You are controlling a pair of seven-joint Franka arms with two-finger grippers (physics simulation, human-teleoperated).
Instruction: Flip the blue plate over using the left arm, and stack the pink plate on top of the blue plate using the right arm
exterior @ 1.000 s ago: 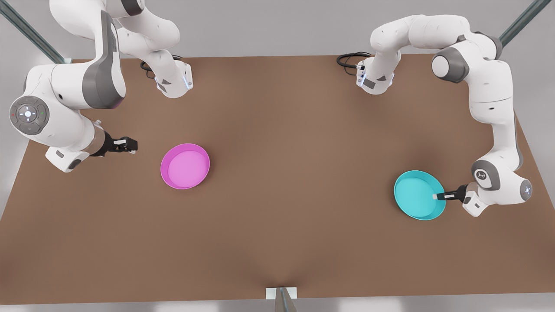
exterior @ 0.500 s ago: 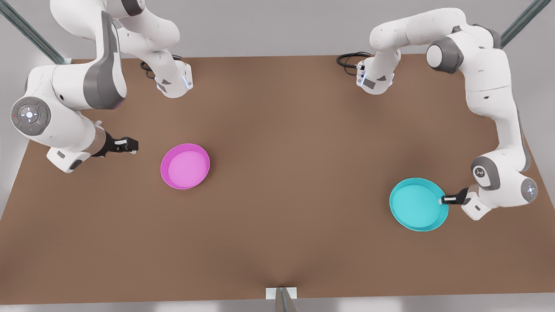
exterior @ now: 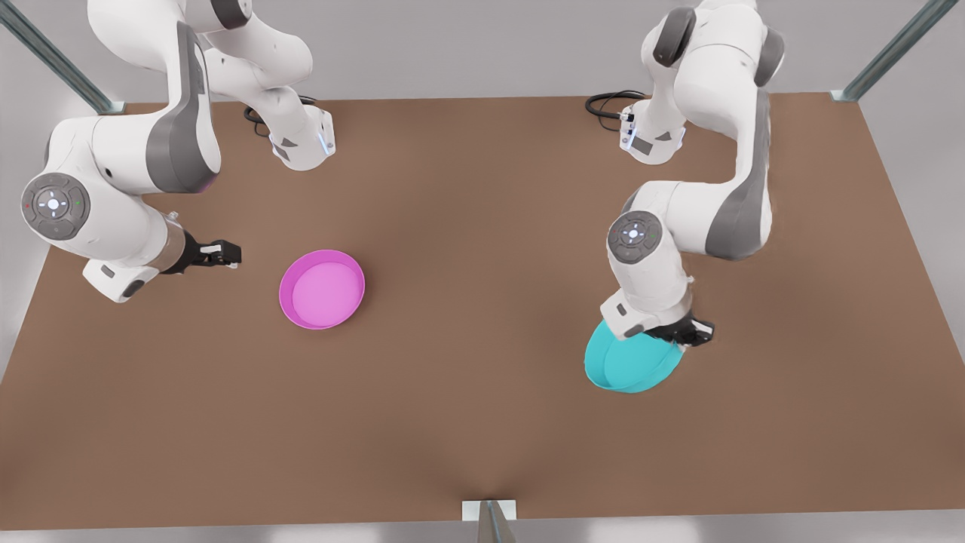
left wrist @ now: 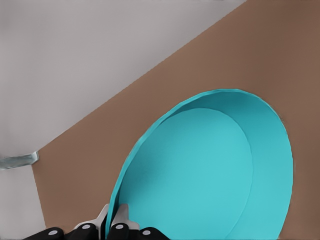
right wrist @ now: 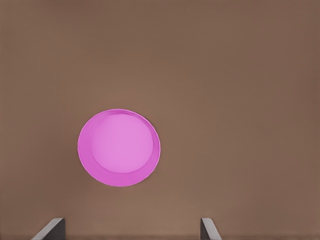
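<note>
Turquoise, the blue plate (exterior: pixel 632 366) hung tilted in our left hand (exterior: pixel 682 336), clamped on its rim over the counter, mid-flip. Our right hand (exterior: pixel 222 253) waited open beside the untouched pink plate (exterior: pixel 322 289); stacking remained.

No words, brand names or numbers can be read on anything here — not on the table (exterior: pixel 482 422), the plates or the arms. The only sign-like marks are small white dots and dashes — too small to read — on the round grey joint caps (exterior: pixel 53 204) above the table.
</note>
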